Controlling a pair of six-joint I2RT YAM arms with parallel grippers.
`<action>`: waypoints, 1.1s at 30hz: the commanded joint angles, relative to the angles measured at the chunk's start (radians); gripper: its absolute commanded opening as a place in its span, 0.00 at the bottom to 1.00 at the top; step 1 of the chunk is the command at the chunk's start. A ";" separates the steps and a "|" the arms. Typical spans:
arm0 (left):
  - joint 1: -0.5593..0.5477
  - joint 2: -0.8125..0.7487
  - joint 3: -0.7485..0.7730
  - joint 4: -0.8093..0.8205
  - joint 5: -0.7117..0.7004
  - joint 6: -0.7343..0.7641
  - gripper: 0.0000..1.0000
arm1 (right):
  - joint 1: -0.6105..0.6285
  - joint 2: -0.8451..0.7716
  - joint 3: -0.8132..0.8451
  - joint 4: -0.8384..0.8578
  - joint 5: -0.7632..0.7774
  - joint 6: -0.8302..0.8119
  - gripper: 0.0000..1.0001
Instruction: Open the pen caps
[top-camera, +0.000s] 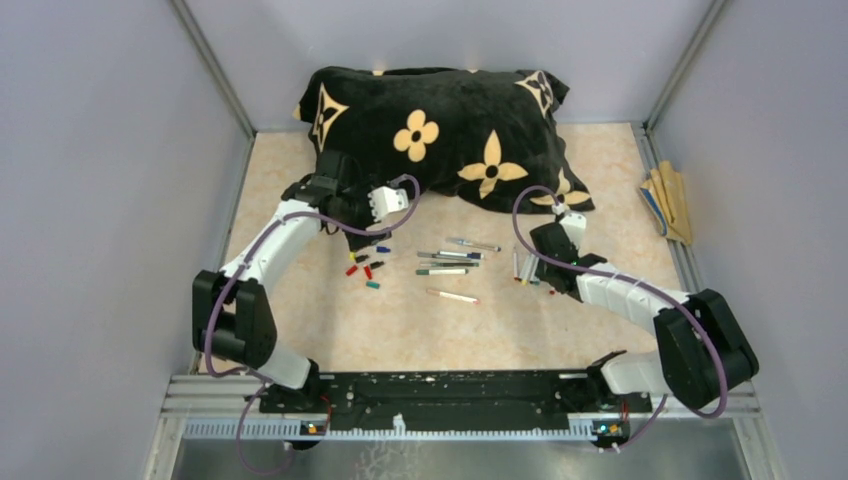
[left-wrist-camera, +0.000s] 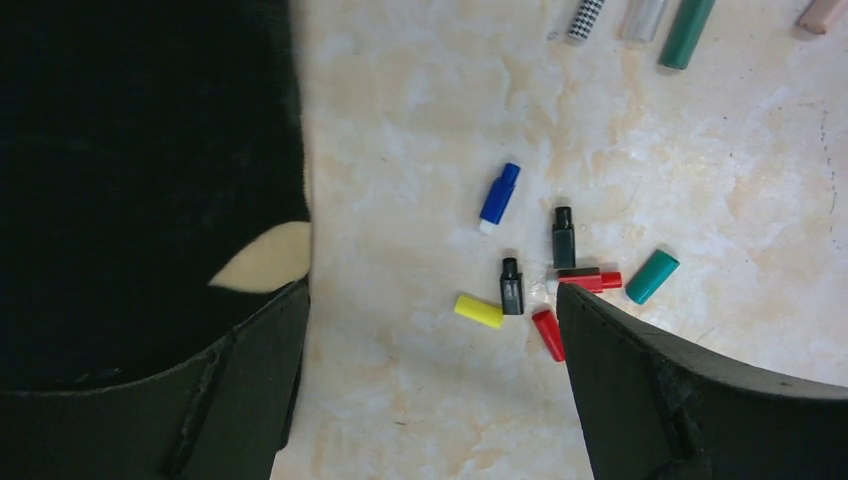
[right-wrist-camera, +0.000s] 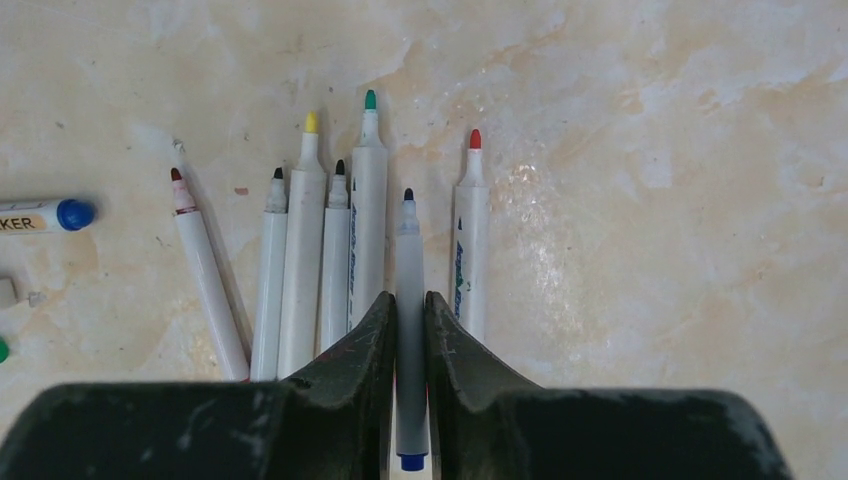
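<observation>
While left claw (left-wrist-camera: 432, 296) gapes over pen caps (left-wrist-camera: 563, 238), right claw (right-wrist-camera: 410, 302) pinches grey pen (right-wrist-camera: 408, 245)

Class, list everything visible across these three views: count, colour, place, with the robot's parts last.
pillow: one, black with tan flowers, at the back.
pen caps: seven, blue, yellow, green, two black, two red, loose left of centre.
uncapped pens: six, white, in a row right of centre.
grey pen: one, blue-ended, uncapped, within that row.
other pens: several, mixed colours, centre.
tan folded cloth: one, right edge.
left gripper: open, over the caps.
right gripper: shut on the grey pen.
</observation>
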 joint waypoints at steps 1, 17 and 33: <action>0.037 -0.039 0.068 -0.085 0.077 -0.026 0.99 | -0.015 0.025 0.001 0.039 0.019 -0.023 0.15; 0.147 -0.144 0.085 -0.070 0.057 -0.069 0.99 | -0.004 -0.143 0.096 0.034 -0.195 -0.129 0.33; 0.328 -0.163 0.120 -0.065 0.233 -0.147 0.99 | 0.330 0.146 0.194 0.209 -0.610 -0.401 0.48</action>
